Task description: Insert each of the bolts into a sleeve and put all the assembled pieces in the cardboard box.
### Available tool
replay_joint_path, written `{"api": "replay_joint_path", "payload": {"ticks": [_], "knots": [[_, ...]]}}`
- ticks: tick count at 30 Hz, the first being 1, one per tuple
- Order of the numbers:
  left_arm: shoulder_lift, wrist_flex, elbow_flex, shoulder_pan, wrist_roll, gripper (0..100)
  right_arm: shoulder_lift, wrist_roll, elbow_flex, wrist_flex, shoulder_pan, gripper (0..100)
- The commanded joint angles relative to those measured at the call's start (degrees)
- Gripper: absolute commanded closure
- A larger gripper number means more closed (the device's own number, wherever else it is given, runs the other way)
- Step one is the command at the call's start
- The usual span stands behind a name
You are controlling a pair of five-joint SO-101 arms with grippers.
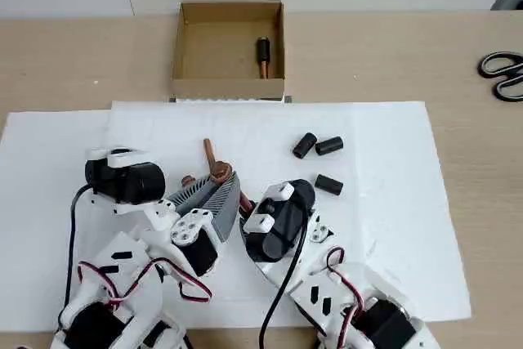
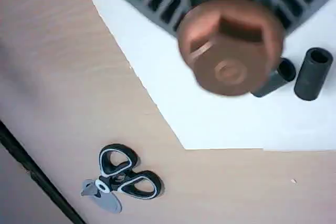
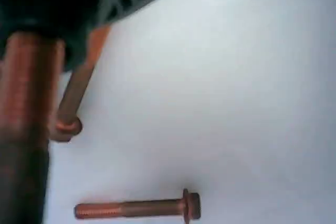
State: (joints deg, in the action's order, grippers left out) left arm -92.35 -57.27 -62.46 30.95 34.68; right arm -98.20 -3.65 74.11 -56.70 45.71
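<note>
Left pincer (image 1: 219, 184): mine, grey ribbed plastic, closed on a copper-coloured bolt (image 2: 231, 51). My left wrist view meets its flanged hex head face-on; the high view sees it from the side.
Cardboard box (image 1: 186, 46): brown, square, open-topped, on the pale wood-grain bench (image 1: 73, 63). One assembled piece (image 1: 263, 55) lies inside by its right wall.
Bolts: the right wrist view shows three threaded copper shafts, one (image 3: 136, 209) flat on the white paper (image 3: 236, 103).
Right pincer (image 1: 247, 204): open or closed, I cannot tell.
Sleeves: three smooth black tubes on the paper. One sleeve (image 1: 304, 145) lies just beside another (image 1: 329, 145), with a third (image 1: 328, 185) nearer me. The left wrist view shows hollow bores.
Scissors (image 1: 502, 75): black loops, bench's right edge.
</note>
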Motion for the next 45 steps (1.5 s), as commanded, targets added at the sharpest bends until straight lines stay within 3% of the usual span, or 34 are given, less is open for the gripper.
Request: {"api": "replay_joint_path", "payload": {"ticks": [1,11,16,22,24,29,35,42,45], "knots": [[-0.4,-2.6,0.5,1.7,0.1,100,-0.5,-1.0,-0.9,3.8,0.4,99.5],[-0.4,-11.5,2.3,2.9,-0.2,100,-0.4,-1.3,-3.6,4.6,0.4,99.5],[-0.4,-13.4,2.3,5.5,-4.7,99,-0.4,-4.0,-4.0,4.4,0.4,99.5],[-0.4,-13.8,2.6,5.5,-6.3,80,-0.4,-4.0,-3.7,4.2,0.4,99.5],[-0.4,-13.8,2.6,5.5,-6.7,78,-0.4,-4.0,-3.7,4.2,0.4,99.5],[-0.4,-13.9,2.9,4.7,-9.6,78,-0.4,-4.0,-3.6,4.1,0.4,99.5],[-0.3,-16.0,6.5,-2.4,-14.2,79,-0.4,-4.0,-3.5,4.1,-3.4,99.5],[-0.6,-18.3,9.7,-9.1,-15.6,100,-0.3,-3.9,-3.1,4.1,-5.0,99.5],[-0.6,-18.2,9.5,-12.2,-15.6,100,-0.3,-3.7,-1.1,4.1,-7.9,99.5]]}}
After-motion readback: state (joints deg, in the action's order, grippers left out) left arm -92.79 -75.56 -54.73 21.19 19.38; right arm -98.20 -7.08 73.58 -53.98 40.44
